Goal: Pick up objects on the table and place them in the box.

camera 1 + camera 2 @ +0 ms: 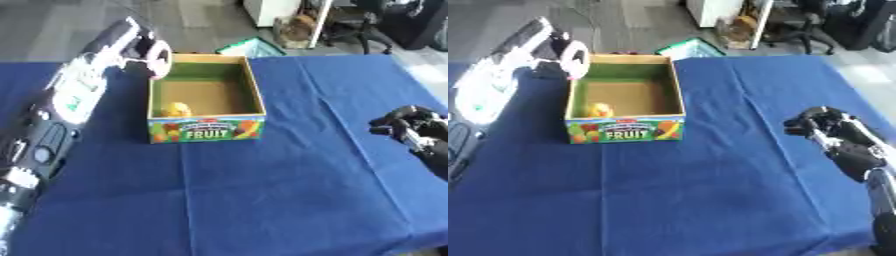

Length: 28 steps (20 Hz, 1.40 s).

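Observation:
A cardboard box (pixel 206 129) with "FRUIT" printed on its front stands on the blue cloth, left of the middle. A yellow thing (pixel 178 109) lies in its near left corner. My left arm reaches in from the left. My left hand (pixel 138 44) hovers at the box's far left corner, its fingers curled round a pale pink, rounded thing (pixel 160 58) held just above the left rim. My right hand (pixel 822 125) hovers over the right side of the table, well away from the box, with its fingers curled and nothing in them.
The blue cloth (pixel 289 190) covers the whole table. A green and white thing (pixel 254 48) lies on the floor just beyond the far edge, behind the box. Chairs and furniture stand further back at the upper right.

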Motion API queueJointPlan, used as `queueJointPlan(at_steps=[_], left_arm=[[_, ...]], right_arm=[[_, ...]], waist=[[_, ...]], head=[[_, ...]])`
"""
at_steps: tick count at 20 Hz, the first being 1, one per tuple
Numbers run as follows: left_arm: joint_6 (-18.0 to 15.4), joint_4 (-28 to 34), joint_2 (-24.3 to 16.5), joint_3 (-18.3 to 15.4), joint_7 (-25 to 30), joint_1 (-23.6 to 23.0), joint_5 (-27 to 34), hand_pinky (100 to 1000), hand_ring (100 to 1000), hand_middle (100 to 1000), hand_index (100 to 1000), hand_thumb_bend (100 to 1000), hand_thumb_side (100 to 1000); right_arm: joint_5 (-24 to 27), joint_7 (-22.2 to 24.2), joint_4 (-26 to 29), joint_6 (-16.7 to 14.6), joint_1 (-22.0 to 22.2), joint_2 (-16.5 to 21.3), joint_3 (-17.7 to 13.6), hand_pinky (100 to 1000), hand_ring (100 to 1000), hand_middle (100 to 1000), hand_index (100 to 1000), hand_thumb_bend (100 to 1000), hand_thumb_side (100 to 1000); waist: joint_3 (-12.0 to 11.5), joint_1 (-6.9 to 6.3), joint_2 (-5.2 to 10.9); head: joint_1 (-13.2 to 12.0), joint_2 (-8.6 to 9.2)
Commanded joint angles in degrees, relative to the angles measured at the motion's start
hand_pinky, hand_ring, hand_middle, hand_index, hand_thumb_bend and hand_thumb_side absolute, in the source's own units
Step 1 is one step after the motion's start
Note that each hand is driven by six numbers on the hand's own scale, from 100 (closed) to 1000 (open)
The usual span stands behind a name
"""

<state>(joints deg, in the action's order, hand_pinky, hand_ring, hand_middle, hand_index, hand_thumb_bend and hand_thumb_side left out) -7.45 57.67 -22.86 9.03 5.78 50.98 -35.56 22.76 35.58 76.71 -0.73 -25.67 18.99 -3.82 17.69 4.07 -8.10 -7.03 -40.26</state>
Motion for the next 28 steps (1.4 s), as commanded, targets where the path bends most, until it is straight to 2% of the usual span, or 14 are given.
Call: queueJointPlan(at_steps=[1,2,3,4,5,6,9,12,15,17,19,23,25,28], left_arm=[[-1.17,-1.32,0.57,0.26,-3.51,1.28,-1.17,652,580,590,707,407,339],[-1.72,-1.50,0.78,0.34,-4.27,1.08,-1.41,674,624,660,761,544,432],[-2.21,-1.53,0.97,0.21,-5.31,0.89,-1.25,695,675,737,825,636,498],[-2.71,-1.38,1.11,0.03,-6.76,0.73,-0.50,719,710,772,862,662,524],[-3.24,-1.09,1.14,-0.10,-8.42,0.58,0.62,749,747,808,894,632,580],[-3.69,-0.70,1.07,-0.15,-10.15,0.46,1.98,761,761,823,904,609,592],[-4.38,0.76,0.50,0.21,-13.68,0.11,5.60,771,770,832,901,595,576],[-4.43,3.36,-0.57,0.78,-14.24,-0.68,8.73,770,766,832,894,580,564],[-3.77,8.71,-2.76,0.98,-14.08,-2.53,14.11,757,747,806,872,531,545],[-2.58,13.72,-5.01,0.68,-13.22,-4.74,19.91,730,707,759,841,380,522],[-0.79,19.24,-7.36,-0.30,-11.44,-7.77,27.28,707,668,717,820,291,547],[3.10,29.81,-11.31,-4.37,-7.66,-15.59,41.76,695,638,671,801,220,589],[4.75,33.94,-12.90,-6.29,-5.37,-19.85,45.61,695,636,666,796,180,610],[6.24,38.18,-13.69,-9.26,-0.93,-26.10,48.12,693,627,649,793,118,650]], right_arm=[[0.20,0.35,0.92,-0.13,-1.05,0.75,-0.06,801,754,570,630,100,100],[0.17,0.34,0.90,-0.11,-1.04,0.71,-0.09,801,754,570,630,100,100],[0.13,0.32,0.89,-0.10,-1.01,0.69,-0.12,801,754,570,630,100,100],[0.09,0.30,0.88,-0.09,-1.00,0.67,-0.14,801,754,570,630,100,100],[0.07,0.28,0.88,-0.09,-0.99,0.67,-0.17,800,754,569,630,100,100],[0.06,0.26,0.88,-0.08,-0.96,0.70,-0.20,800,754,569,629,100,100],[0.12,0.21,0.92,0.00,-0.96,0.71,-0.29,800,754,569,629,100,100],[0.13,0.16,0.97,0.06,-0.95,0.82,-0.36,800,754,569,629,100,100],[0.14,-0.02,1.00,0.05,-0.84,1.13,-0.58,800,754,569,629,100,100],[0.08,-0.19,0.98,0.04,-0.64,1.46,-0.76,800,754,569,629,100,100],[0.04,-0.35,0.98,0.02,-0.40,1.84,-0.95,800,754,569,629,100,100],[0.23,-0.66,1.24,0.16,-0.23,2.24,-1.31,800,754,569,628,100,100],[0.34,-0.63,1.48,0.29,0.02,2.43,-1.29,800,754,569,628,100,100],[0.44,-0.58,1.90,0.46,0.57,2.73,-1.34,799,753,569,628,100,100]], waist=[[0.28,0.02,0.71],[0.34,0.01,0.67],[0.35,0.00,0.64],[0.35,-0.01,0.62],[0.32,-0.02,0.61],[0.27,-0.05,0.61],[0.03,-0.13,0.64],[-0.44,-0.19,0.71],[-1.13,-0.38,0.79],[-1.73,-0.60,0.90],[-2.40,-0.85,1.07],[-3.76,-1.25,1.23],[-4.36,-1.40,1.42],[-5.39,-1.77,1.52]], head=[[-0.48,0.47],[-0.43,0.57],[-0.37,0.63],[-0.31,0.68],[-0.22,0.71],[-0.13,0.72],[0.09,0.79],[0.40,0.84],[0.94,0.83],[1.37,0.77],[1.77,0.65],[2.05,0.39],[2.27,-0.05],[2.25,-0.38]])
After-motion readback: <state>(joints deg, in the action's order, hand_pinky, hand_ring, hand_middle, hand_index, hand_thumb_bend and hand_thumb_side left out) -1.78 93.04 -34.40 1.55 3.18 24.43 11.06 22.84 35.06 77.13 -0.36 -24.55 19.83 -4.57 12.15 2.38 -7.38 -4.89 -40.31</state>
